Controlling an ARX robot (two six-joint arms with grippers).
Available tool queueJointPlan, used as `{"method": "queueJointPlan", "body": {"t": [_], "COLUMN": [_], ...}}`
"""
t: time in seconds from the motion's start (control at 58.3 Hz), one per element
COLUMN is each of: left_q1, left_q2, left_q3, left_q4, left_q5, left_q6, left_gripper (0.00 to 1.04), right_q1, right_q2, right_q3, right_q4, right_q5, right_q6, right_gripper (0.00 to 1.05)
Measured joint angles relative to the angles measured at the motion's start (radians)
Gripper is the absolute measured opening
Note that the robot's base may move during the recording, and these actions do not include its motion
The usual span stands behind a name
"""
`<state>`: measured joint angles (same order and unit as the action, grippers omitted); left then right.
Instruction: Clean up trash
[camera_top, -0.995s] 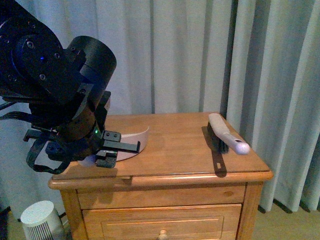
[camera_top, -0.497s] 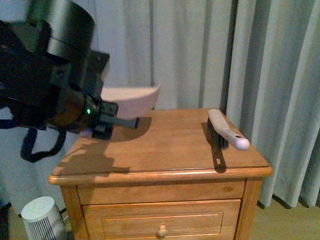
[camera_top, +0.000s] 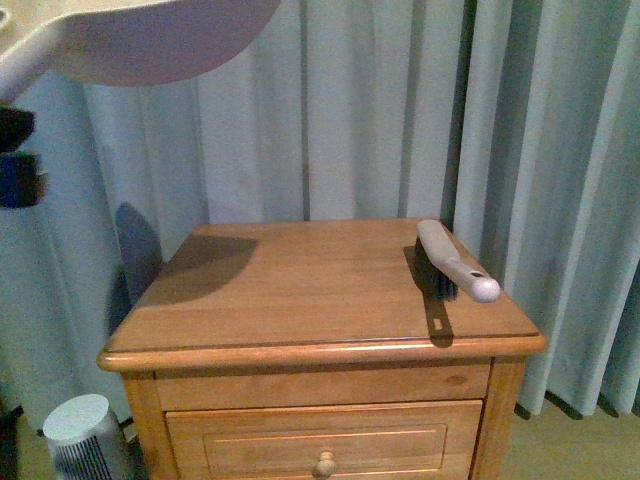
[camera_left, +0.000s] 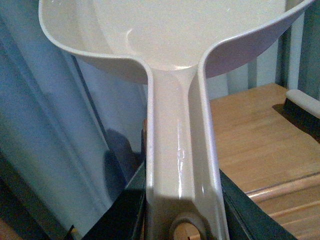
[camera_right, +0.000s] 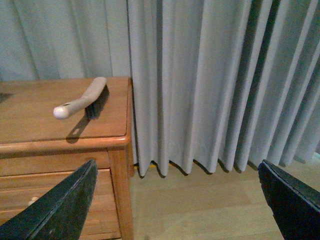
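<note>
- The small crumpled white-grey trash wad shows in no view, so where it lies relative to either claw cannot be told.
- The left claw is clamped on the handle of a pale plastic dustpan, with dark fingers pressed against both sides of the handle.
- The front view shows the pan's underside high at the left. Only the left wrist view looks into it, and the inside is smooth and pale where it is in frame.
- The right claw stands wide apart and grips nothing. It shows only in the right wrist view.
- A pale-handled, dark-bristled brush lies near the right edge of the wooden desk.
</note>
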<state>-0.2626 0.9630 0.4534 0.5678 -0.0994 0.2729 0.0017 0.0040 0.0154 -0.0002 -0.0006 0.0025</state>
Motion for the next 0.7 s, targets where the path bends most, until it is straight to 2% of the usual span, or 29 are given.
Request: {"method": "queueJointPlan", "body": {"t": [0.223,0.48,0.703], "left_q1": [0.051,0.198,0.351], "left_q2": [-0.389,-0.732,-0.808], "left_q3": [-0.164,-0.238,-0.272], "left_q4": [-0.209,-0.497,-0.544], "left_q5": [0.053,0.222,0.344], "left_q6": [-0.024,-0.048,-0.08], "left_gripper": [0.28,0.28,0.28], "right_q1": [0.0,0.0,0.0], "right_q2": [0.0,0.0,0.0], "right_q3": [0.0,0.0,0.0], "right_q4": [0.0,0.0,0.0], "right_q5": [0.0,0.0,0.0], "right_q6": [0.0,0.0,0.0], "right_gripper": [0.97,0.97,0.97]}}
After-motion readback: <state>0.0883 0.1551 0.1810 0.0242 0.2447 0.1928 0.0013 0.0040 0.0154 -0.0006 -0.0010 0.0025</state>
